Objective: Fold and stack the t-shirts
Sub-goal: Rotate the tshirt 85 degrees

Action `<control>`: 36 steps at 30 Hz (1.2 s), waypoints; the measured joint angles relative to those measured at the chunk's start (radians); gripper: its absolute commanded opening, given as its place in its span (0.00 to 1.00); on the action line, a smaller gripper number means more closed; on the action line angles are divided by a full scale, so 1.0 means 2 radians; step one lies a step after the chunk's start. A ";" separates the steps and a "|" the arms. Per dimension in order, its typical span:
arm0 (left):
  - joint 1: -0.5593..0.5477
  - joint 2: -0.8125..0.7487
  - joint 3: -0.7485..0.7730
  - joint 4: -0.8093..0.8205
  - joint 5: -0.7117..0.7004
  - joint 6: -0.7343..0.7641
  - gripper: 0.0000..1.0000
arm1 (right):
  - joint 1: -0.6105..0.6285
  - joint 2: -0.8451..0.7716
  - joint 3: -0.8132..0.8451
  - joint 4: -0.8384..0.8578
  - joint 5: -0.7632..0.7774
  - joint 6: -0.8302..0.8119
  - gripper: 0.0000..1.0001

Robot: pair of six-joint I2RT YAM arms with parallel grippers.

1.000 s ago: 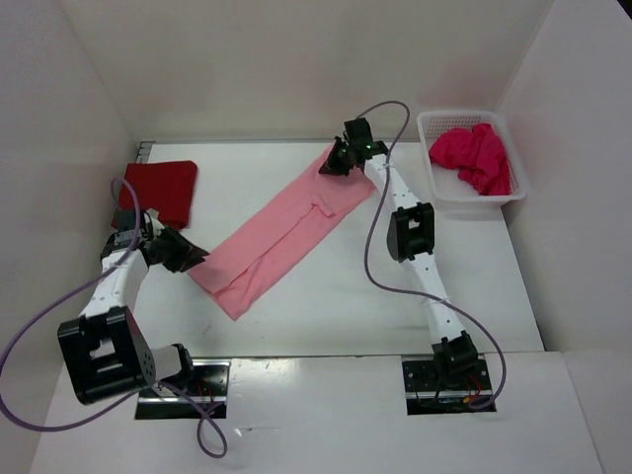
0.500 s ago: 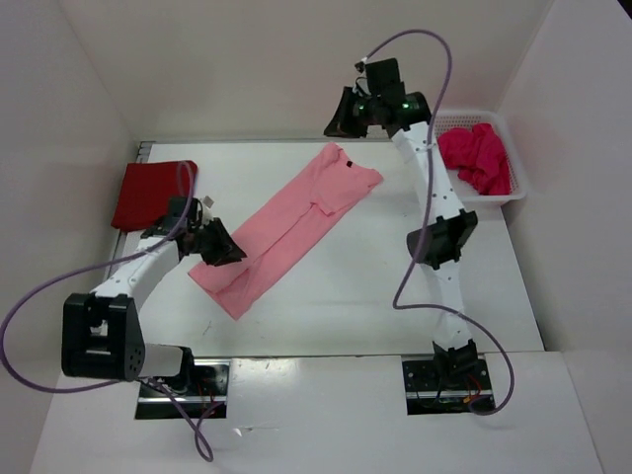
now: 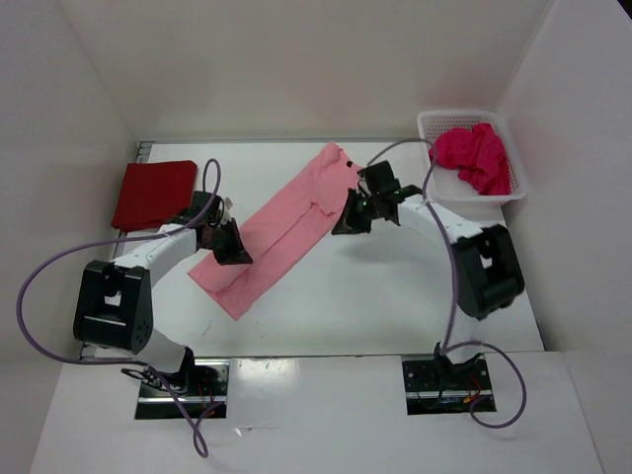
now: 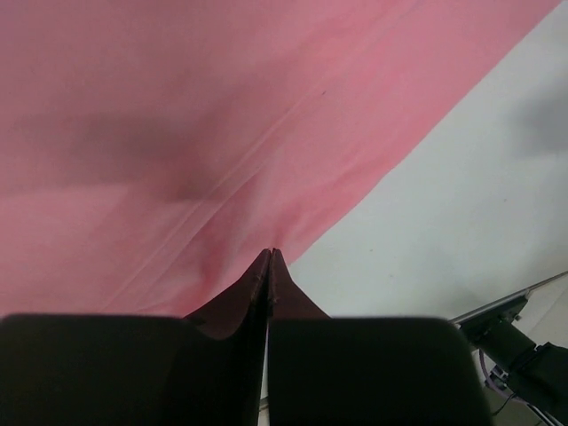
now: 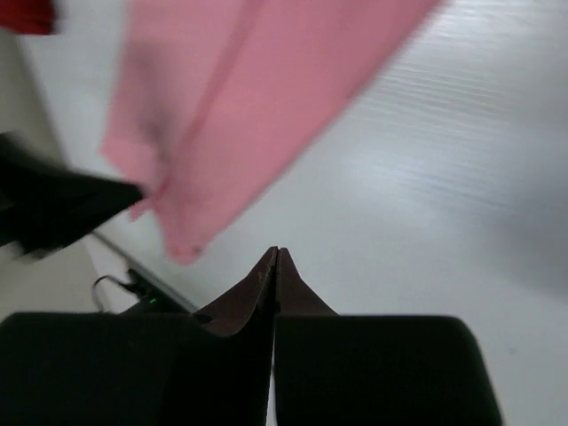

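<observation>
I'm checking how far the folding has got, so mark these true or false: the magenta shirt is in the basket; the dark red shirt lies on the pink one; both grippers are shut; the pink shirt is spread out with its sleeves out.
1. The magenta shirt lies in the basket. True.
2. The dark red shirt lies on the light pink shirt. False: it lies folded by itself at the far left of the table, apart from the pink one.
3. The left gripper and the right gripper are both shut. True.
4. The light pink shirt is spread out with its sleeves out. False: it is folded into a long strip lying diagonally.
</observation>
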 measured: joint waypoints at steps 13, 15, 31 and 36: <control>-0.008 -0.024 0.018 0.007 -0.003 -0.004 0.01 | -0.059 0.206 0.038 0.078 0.048 0.011 0.00; -0.008 -0.029 0.018 0.006 -0.003 -0.005 0.02 | -0.066 0.244 0.086 0.074 0.055 0.010 0.00; 0.019 -0.064 0.072 -0.023 -0.011 -0.012 0.24 | -0.089 0.162 0.065 0.038 0.058 -0.019 0.41; 0.058 -0.063 0.072 -0.028 -0.011 0.002 0.26 | -0.009 0.057 -0.062 0.093 0.014 0.017 0.51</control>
